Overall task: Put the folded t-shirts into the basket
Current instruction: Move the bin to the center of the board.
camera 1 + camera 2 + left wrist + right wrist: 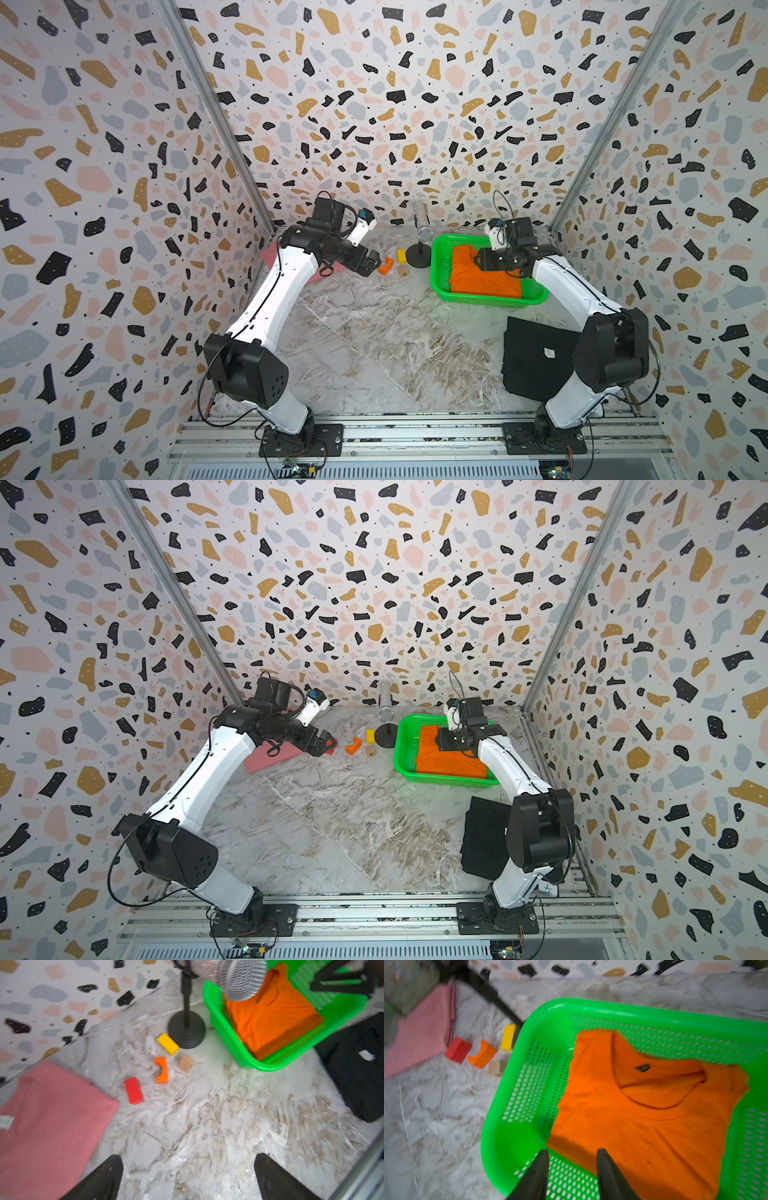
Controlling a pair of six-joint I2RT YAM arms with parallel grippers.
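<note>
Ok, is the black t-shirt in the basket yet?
No, the black t-shirt lies on the table outside the green basket, which holds only the orange t-shirt.

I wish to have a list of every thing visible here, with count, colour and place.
orange t-shirt: one, orange, inside the basket
black t-shirt: one, black, on the table near the right arm's base
pink t-shirt: one, pink, on the table beneath the left arm
basket: one, green, on the table at the right arm's side
microphone: one, silver head on black stand, beside the basket
yellow block: one, yellow, by the stand's base
orange block: one, orange, arch-shaped, beside the yellow block
wooden block: one, pale wood, near the basket
red block: one, red, nearest the pink t-shirt
table: one, grey-white marble pattern, beneath everything
left claw: one, black, open, above the table
right claw: one, black, open, above the basket
</note>
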